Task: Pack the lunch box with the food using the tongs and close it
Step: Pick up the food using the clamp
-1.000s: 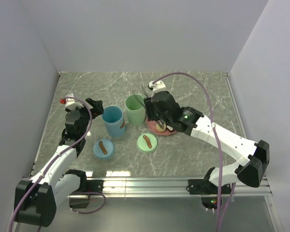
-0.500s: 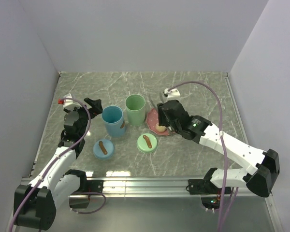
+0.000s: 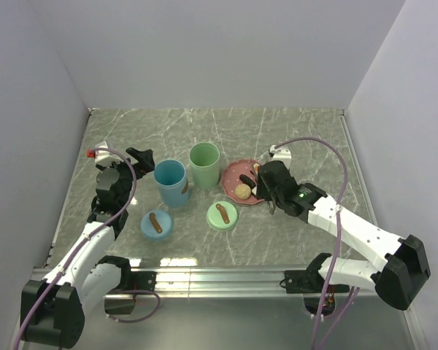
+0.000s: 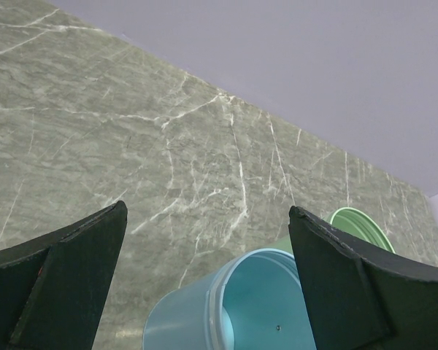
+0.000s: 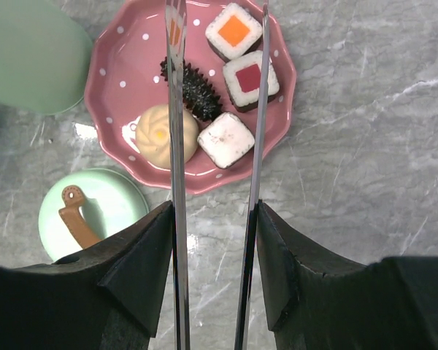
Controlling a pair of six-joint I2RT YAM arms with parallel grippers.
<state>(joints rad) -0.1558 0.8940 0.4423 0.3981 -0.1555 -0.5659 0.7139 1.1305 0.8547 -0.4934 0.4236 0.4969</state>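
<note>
Right hand (image 5: pixel 214 213): half closed. My two fingers (image 5: pixel 142 270) press in from either side on the tongs (image 5: pixel 178 168), and I hold nothing else.
Tongs: one pair, its two thin arms apart and nearly parallel. They reach forward from my grip out over the pink plate (image 5: pixel 109 80). I cannot tell whether the tips touch any food.
Left hand (image 4: pixel 206 211): spread wide, holding nothing and touching nothing. It is held up to the left of the blue tub (image 4: pixel 255 306).
Lids: two, flat on the tabletop (image 5: pixel 350 182) nearest my bases. The blue lid (image 3: pixel 156 224) is on the left and the green lid (image 3: pixel 223 215) on the right, each with one brown handle.
Tubs: two, upright and open, just beside each other. The blue tub is nearer and the green tub (image 3: pixel 204 165) is behind it, next to the plate.
Plate: one, to the right of the green tub, carrying all the food I can see.
Bun (image 5: pixel 166 133): one, round and tan, on the plate's near left, partly under the left tong arm.
Sushi pieces: three squares. The white one (image 5: pixel 226 140) is nearest and lies between the tong arms, the red-centred one (image 5: pixel 251 76) is behind it, and the orange-centred one (image 5: pixel 234 30) is farthest.
Dark spiky piece (image 5: pixel 197 95): one, mid-plate, touching the bun.
</note>
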